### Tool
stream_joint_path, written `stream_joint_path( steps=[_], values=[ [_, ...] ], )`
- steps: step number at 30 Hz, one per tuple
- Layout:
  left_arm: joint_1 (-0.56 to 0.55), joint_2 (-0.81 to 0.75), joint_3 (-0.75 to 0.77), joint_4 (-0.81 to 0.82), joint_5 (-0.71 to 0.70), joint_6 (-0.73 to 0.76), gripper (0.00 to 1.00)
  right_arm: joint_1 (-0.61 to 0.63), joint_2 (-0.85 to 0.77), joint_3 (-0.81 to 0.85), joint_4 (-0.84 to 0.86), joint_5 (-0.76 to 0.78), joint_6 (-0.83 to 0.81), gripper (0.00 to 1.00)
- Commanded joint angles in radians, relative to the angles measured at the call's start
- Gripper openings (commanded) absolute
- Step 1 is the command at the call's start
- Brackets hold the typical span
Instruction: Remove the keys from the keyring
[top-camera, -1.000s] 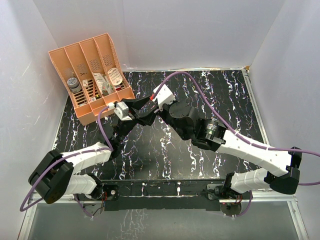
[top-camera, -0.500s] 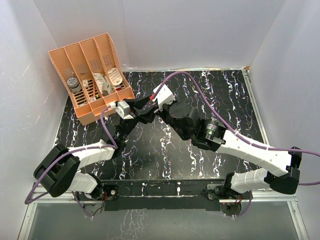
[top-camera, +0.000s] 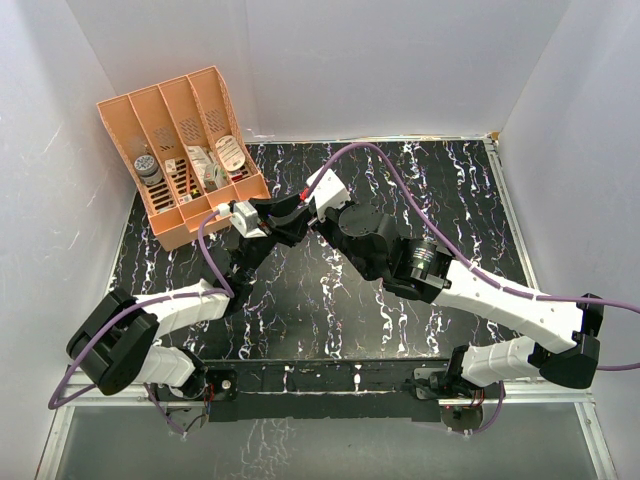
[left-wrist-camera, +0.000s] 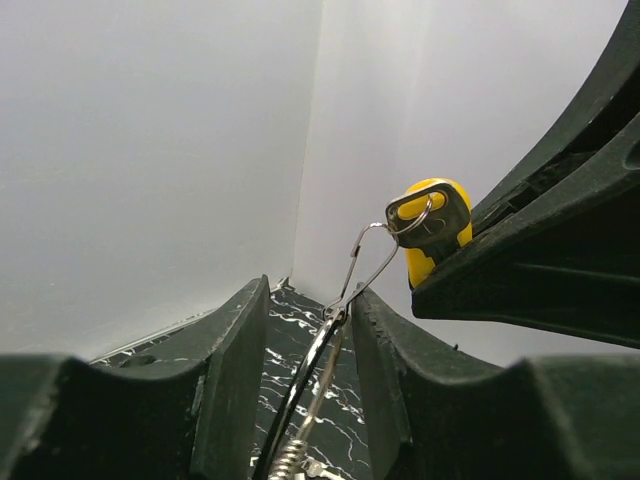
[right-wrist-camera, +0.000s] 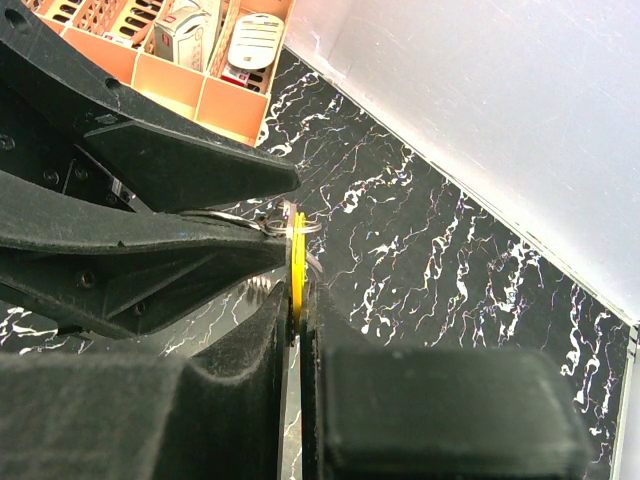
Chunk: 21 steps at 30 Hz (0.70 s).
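White walls (top-camera: 400, 60) close in a black, white-veined marble worktop (top-camera: 450, 190). At its far left corner sits an orange plastic organiser (top-camera: 135, 125) with four long compartments holding small packaged items.

Both arms reach toward the middle-left of the worktop, just beside the organiser's near right corner. Their pincers meet there tip to tip, held up off the surface.

The left pincer (left-wrist-camera: 310, 290) has its fingers still partly open around the keyring (left-wrist-camera: 362, 266). The thin silvery wire runs up between the two fingertips and out beyond them as a long, narrow loop.

The right pincer (right-wrist-camera: 297, 300) is clamped tight on the yellow key (right-wrist-camera: 298, 262). Its plastic head shows edge-on as a thin yellow strip between the black fingers.

From the left wrist view the same yellow head pokes out of the right pincer's grip, with the black key (left-wrist-camera: 417, 212) lying flat against it. The far end of the keyring passes through the slot in that black head. Whether the wire also threads the yellow head cannot be told.
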Motion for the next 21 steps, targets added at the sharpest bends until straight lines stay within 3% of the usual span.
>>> stream_joint_path(
  steps=[1,21],
  values=[
    [-0.001,-0.03,0.036,0.073,0.002,-0.004,0.36,0.008,-0.021,0.017,0.078,0.01,0.007,0.0],
    [-0.001,-0.063,0.042,0.028,0.037,0.001,0.26,0.008,-0.027,0.005,0.086,0.012,0.011,0.0]
  ],
)
